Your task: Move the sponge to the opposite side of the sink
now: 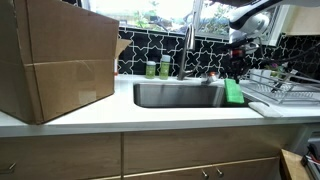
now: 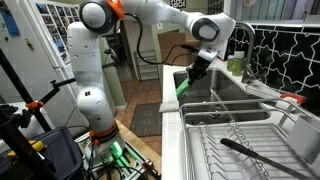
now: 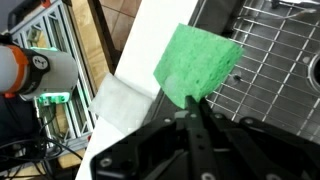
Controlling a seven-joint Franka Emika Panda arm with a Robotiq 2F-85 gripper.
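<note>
The bright green sponge (image 3: 198, 62) hangs from my gripper (image 3: 193, 108), whose fingers are shut on its lower edge in the wrist view. In both exterior views the sponge (image 1: 233, 92) (image 2: 184, 86) is held at the edge of the steel sink (image 1: 175, 96) (image 2: 225, 92), over the basin's side next to the dish rack. My gripper (image 1: 234, 68) (image 2: 196, 68) sits just above it. The wrist view shows a wire grid on the sink bottom (image 3: 270, 70) and the white countertop (image 3: 140, 70) under the sponge.
A large cardboard box (image 1: 55, 60) stands on the counter at one end of the sink. Two green-labelled bottles (image 1: 157, 68) and a chrome faucet (image 1: 186, 50) stand behind the basin. A wire dish rack (image 1: 285, 88) (image 2: 250, 140) holding a dark utensil sits beside the sponge.
</note>
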